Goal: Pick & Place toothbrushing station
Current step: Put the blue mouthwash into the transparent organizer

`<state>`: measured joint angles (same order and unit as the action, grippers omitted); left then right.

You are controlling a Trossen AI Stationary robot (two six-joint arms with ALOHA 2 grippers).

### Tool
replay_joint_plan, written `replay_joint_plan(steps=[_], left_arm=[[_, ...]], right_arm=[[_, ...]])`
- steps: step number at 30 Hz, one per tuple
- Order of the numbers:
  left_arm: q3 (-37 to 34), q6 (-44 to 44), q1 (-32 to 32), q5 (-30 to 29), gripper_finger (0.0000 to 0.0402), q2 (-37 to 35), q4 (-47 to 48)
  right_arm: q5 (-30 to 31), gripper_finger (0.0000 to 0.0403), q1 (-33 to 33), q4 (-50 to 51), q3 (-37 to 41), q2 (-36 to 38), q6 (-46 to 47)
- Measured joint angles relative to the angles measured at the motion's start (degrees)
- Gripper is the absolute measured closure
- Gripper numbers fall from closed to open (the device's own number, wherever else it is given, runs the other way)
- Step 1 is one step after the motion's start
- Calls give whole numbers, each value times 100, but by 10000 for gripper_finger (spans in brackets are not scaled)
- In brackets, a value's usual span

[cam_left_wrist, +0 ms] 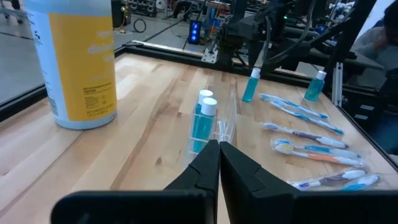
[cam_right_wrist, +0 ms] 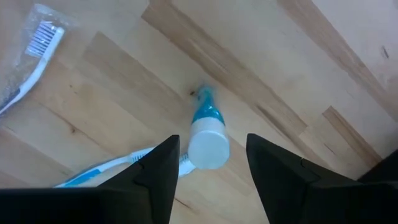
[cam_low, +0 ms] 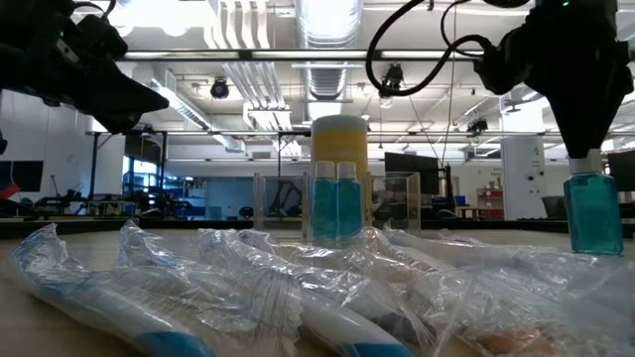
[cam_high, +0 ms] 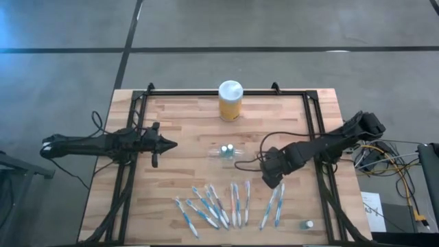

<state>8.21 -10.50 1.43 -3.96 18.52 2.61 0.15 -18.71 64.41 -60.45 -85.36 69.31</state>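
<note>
Right wrist view is showing the right gripper point(cam_right_wrist: 208, 171), jaws wide, straddling a light, tippy tube point(cam_right_wrist: 207, 135), best pinched below its cap.

Counting now: one yellow jar point(cam_high: 230, 101), one clear holder point(cam_high: 226, 151) carrying two teal tubes point(cam_left_wrist: 203, 122). A third tube point(cam_right_wrist: 206, 137) stands under the right gripper point(cam_right_wrist: 208, 163), a fourth point(cam_high: 306, 224) off beyond it. Wrapped toothbrushes point(cam_high: 233, 204): roughly ten.
</note>
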Motion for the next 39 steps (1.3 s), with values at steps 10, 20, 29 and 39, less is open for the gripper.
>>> replay_joint_plan(steps=[10,20,29,39], left_arm=[[0,-20,1,12,387,0,0],[0,-28,0,194,388,0,0],[0,-28,0,196,389,0,0],[-2,-17,0,203,388,0,0]], right_arm=[[-153,263,40,-73,42,-2,-100],[-173,294,40,-105,76,-2,-185],[-191,316,166,-158,101,9,-816],[147,321,285,328,-786,102,-2013]])
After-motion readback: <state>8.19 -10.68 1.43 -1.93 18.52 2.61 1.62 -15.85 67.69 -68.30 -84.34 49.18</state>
